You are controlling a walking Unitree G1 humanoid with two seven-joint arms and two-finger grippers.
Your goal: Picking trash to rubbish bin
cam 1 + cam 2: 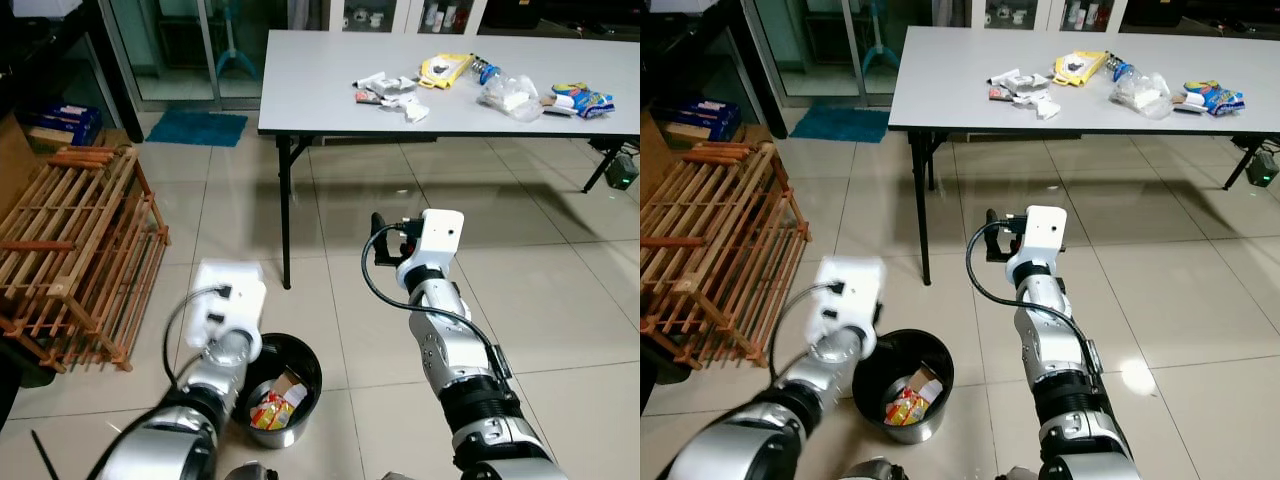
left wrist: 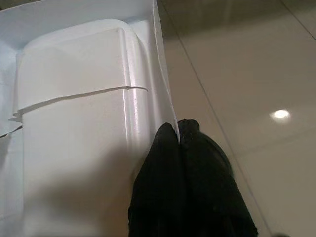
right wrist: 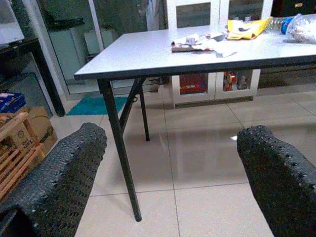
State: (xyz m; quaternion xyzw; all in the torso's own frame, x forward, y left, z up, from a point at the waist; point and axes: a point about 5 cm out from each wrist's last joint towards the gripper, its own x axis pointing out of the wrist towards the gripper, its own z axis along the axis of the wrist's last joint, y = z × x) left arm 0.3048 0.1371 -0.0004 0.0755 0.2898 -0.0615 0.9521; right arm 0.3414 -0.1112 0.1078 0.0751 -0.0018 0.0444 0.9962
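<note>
Tiled floor, black rubbish bin (image 1: pixel 300 365), colourful wrappers inside

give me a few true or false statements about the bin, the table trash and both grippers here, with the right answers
1. The left gripper has its fingers pinched on a white plastic container. True.
2. The right gripper grips a yellow wrapper. False: its fingers are spread apart with nothing between them.
3. The rubbish bin stands on the table. False: it stands on the tiled floor, by the left arm.
4. The bin already has some trash inside. True.
5. The table holds a yellow packet and other wrappers. True.
6. The wooden rack is to the robot's right. False: it is on its left.
</note>
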